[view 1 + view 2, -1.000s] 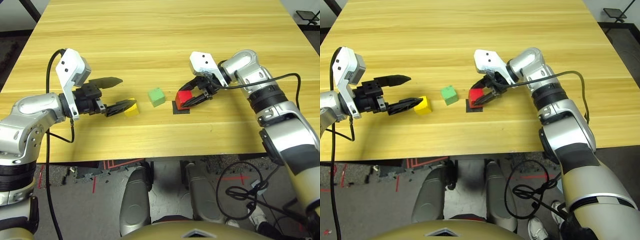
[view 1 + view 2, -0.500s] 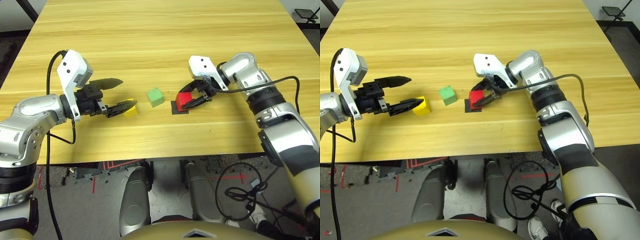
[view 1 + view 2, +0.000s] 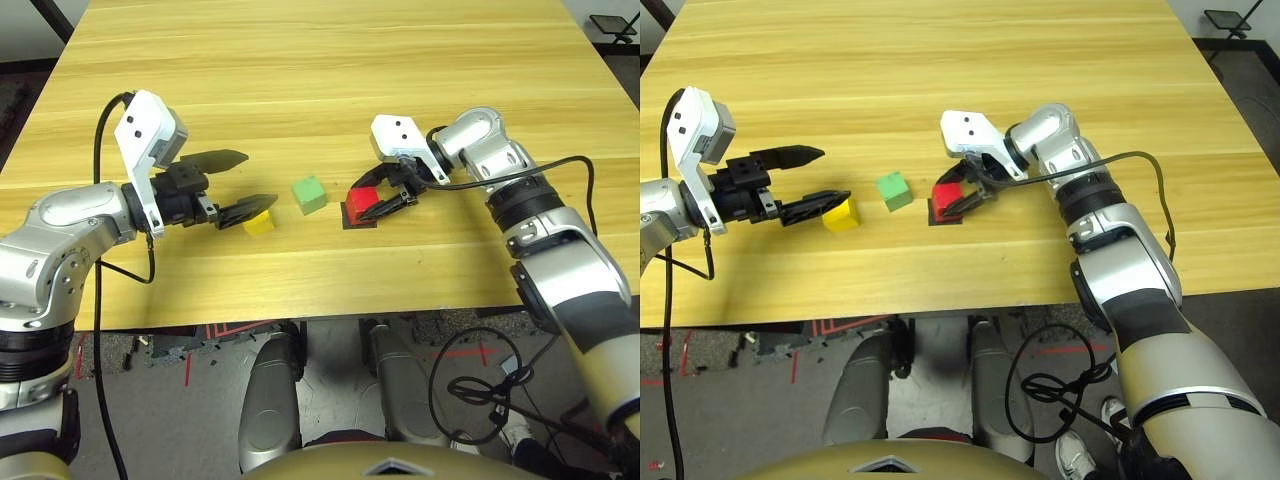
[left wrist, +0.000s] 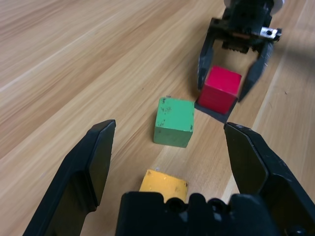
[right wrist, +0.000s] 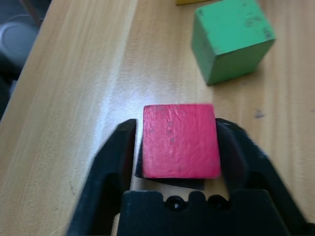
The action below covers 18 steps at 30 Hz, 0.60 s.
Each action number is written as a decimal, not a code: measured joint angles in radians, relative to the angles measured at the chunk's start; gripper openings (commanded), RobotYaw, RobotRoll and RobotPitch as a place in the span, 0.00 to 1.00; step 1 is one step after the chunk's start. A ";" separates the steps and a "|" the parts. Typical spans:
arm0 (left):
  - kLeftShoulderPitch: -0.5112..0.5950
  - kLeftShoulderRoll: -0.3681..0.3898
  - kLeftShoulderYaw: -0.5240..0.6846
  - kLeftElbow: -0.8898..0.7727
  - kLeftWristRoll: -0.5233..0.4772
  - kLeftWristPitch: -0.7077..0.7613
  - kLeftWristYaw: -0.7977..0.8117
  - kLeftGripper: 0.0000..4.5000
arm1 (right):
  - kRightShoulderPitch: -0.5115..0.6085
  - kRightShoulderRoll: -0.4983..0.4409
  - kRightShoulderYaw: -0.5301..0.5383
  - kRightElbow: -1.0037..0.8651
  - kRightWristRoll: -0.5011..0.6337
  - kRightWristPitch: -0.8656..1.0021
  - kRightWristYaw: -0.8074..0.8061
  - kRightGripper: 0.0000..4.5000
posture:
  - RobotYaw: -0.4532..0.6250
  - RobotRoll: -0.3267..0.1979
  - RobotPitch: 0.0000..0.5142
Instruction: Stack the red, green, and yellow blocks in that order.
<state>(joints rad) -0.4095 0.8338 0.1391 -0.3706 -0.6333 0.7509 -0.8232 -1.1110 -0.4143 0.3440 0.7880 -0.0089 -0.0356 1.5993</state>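
The right tool (image 3: 385, 200) straddles the red block (image 3: 361, 201), one finger on each side of it with a thin gap showing along both, so it is parted and seems to have let go; the red block sits square on the black patch (image 3: 357, 219) on the counter (image 3: 330, 70), which I judge to be the base of the stack. The left tool (image 3: 240, 185) hangs wide open and empty just above the yellow block (image 3: 258, 223), which lies under its lower finger. What the next move turns on is the green block (image 3: 309, 194): it lies between the other two in a rough row across the counter, close beside the red one and apart from it, so the right arm is the nearer, though the left tool points straight along the row towards it. The blocks are cubes and have no long axis; the green one is turned a little relative to the red, so a tool coming for it would likely need its fingers lined up with two opposite faces
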 measured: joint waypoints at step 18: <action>-0.195 -0.079 -0.297 0.025 0.186 0.011 0.064 1.00 | -0.054 -0.286 -0.059 0.077 0.217 -0.048 0.008 0.99 | 0.63 0.54 0.51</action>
<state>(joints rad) -0.6041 0.7552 -0.1582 -0.3453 -0.4475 0.7622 -0.7589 -1.1647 -0.6998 0.2849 0.8647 0.2086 -0.0831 1.6075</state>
